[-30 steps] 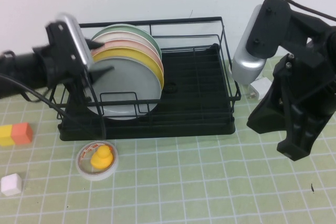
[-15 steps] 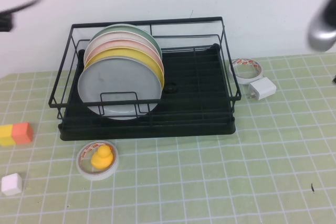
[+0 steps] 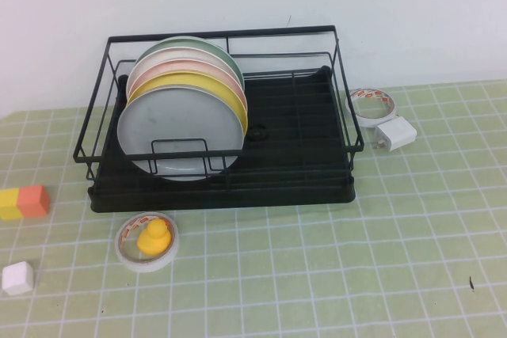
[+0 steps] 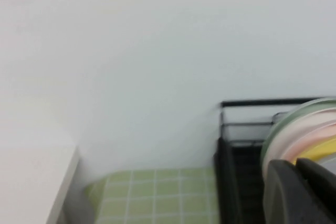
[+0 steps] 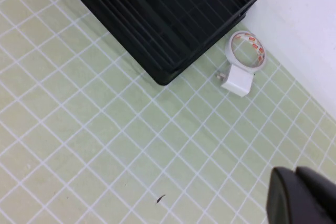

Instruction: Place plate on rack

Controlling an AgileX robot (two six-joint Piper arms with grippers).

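The light-grey plate (image 3: 179, 134) stands upright in the front slot of the black wire rack (image 3: 297, 187), at its left end. Behind it stand a yellow plate (image 3: 231, 100), a pink one, a cream one and a green one (image 3: 226, 59). Neither arm shows in the high view. In the left wrist view my left gripper (image 4: 298, 167) is shut and empty, off the rack's left end, with the plate edges (image 4: 294, 129) just beyond it. In the right wrist view my right gripper (image 5: 296, 174) is shut and empty, high above the mat, well clear of the rack (image 5: 173, 19).
A tape roll holding a yellow duck (image 3: 148, 239) lies in front of the rack. A yellow-and-orange block (image 3: 24, 202) and a white cube (image 3: 17, 278) sit at the left. A second tape roll (image 3: 373, 104) and a white charger (image 3: 394, 134) lie right of the rack.
Both arms have pulled out of the high view: the left arm left the plate standing in the rack, the right arm withdrew off the right side. The plates have not moved.
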